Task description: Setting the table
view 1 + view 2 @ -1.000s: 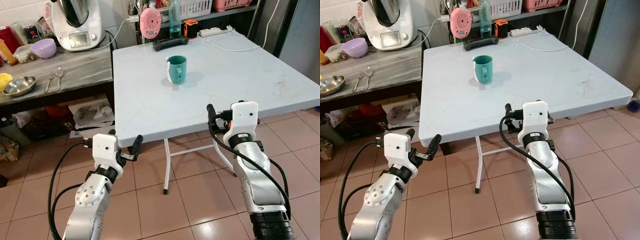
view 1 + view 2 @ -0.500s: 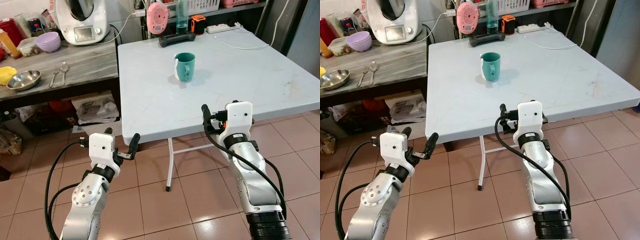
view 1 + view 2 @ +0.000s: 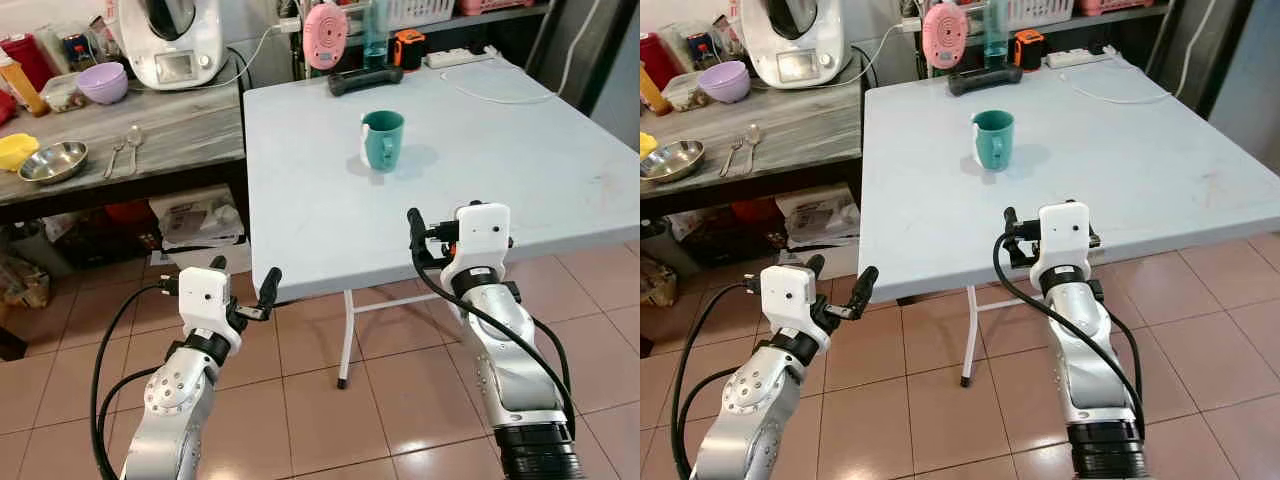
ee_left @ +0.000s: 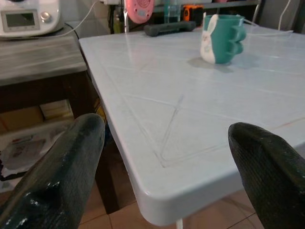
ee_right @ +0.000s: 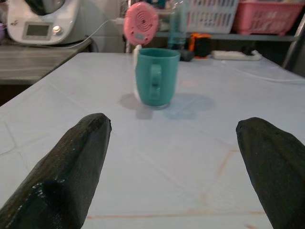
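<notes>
One teal mug [image 3: 382, 139] on table [image 3: 500, 170]

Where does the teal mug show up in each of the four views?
Left eye view: teal mug on the table's far half, just left of middle.
Right eye view: same spot, nearer the table's left edge.
Left wrist view: upper right, beyond the table corner.
Right wrist view: centre, handle facing the camera.
Shared landmark: pink round gadget behind the mug.

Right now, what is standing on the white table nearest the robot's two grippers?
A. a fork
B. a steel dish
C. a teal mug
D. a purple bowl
C: the teal mug stands alone mid-table, ahead of both open grippers, left and right.
</notes>
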You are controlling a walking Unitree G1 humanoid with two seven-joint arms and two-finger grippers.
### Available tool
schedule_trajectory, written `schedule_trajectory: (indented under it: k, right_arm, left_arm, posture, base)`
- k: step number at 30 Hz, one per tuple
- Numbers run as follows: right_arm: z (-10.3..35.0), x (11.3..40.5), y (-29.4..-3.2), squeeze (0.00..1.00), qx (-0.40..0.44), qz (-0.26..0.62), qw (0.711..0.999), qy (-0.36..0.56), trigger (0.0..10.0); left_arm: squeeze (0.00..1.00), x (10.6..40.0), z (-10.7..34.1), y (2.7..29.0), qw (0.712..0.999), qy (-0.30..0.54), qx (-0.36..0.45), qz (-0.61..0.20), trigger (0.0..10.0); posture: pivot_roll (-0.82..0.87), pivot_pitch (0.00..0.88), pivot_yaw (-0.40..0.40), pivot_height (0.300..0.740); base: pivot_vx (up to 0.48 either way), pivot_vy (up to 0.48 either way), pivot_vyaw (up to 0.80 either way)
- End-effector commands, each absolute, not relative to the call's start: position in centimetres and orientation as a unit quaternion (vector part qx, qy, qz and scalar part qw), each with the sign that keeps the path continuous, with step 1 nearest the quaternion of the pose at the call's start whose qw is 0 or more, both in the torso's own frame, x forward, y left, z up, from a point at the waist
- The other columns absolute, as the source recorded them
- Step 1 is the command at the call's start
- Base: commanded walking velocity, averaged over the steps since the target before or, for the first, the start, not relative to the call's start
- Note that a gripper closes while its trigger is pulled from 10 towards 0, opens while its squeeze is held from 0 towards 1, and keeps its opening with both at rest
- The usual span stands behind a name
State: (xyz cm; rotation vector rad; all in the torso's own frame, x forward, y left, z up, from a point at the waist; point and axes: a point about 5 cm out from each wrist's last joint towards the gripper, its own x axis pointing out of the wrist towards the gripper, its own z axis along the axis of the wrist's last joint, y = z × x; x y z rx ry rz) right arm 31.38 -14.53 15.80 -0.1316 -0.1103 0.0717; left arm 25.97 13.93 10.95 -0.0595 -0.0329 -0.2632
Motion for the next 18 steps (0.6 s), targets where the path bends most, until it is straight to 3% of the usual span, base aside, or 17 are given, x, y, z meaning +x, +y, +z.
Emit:
schedule_trajectory:
  k: [1,18]
  right_arm:
    - [15.91,31.48,-14.45,0.00,-0.064,0.039,0.996,-0.056,10.0]
    - [15.73,31.59,-14.93,0.00,-0.070,0.018,0.996,-0.053,10.0]
  left_arm:
    - [0.00,25.95,11.03,14.08,0.991,-0.019,-0.028,-0.131,10.0]
    - [0.00,25.90,10.88,13.68,0.989,-0.016,-0.033,-0.143,10.0]
  posture:
    - [-0.11,0.052,0.113,0.740]
    - [-0.11,0.058,0.117,0.740]
  base:
    - [0.334,0.000,0.00]
    - [0.339,0.000,0.00]
